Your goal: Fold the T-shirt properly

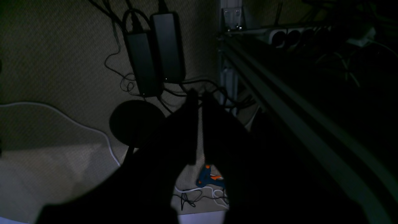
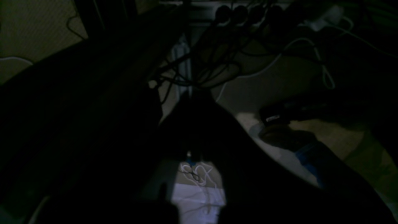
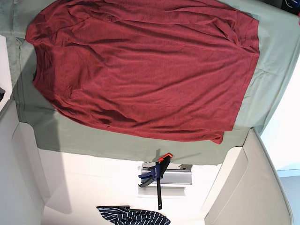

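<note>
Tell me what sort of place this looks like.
Probably a robotics lab or workshop bench. A red T-shirt lies spread on a green-covered table, a clamp sits at its edge, and power adapters lie on the carpet.

Shirt (image 3: 140, 70) spread on the cloth (image 3: 93, 140), filling the upper frame, clamp (image 3: 157, 173) below the cloth's lower edge, second garment (image 3: 131, 216) below the clamp

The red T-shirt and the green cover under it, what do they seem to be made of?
The red T-shirt: probably a soft knit such as cotton jersey, matte, with a fine mottled grain and gentle wrinkles. The green cover: apparently a thin smooth cloth, matte, creasing near its edge.
</note>
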Controlling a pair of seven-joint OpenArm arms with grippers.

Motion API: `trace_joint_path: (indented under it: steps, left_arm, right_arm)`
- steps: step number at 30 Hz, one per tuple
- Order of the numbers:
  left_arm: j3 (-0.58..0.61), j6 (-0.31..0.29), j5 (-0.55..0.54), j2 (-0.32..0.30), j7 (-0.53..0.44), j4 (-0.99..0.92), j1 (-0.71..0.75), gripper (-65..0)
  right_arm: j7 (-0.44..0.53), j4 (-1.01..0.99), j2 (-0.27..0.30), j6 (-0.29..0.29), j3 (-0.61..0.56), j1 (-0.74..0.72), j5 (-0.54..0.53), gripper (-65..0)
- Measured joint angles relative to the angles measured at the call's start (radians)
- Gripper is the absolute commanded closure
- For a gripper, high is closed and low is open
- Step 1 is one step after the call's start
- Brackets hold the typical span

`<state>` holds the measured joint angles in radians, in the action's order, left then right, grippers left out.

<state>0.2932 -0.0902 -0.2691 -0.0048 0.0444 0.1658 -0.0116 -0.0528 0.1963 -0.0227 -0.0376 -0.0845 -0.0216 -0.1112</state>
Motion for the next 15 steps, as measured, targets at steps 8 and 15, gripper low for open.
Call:
trace_joint_path:
  steps: [8,15]
  left_arm:
    - [0.0,0.0,0.0,0.0,-0.011,0.0,0.0,-6.1]
    - [-0.029,0.087,-0.011,0.002,-0.011,0.012,0.0,-6.1]
  right_arm:
    - [0.0,0.0,0.0,0.0,0.0,0.0,0.0,0.0]
    - [0.0,0.005,0.0,0.0,0.0,0.0,0.0,0.0]
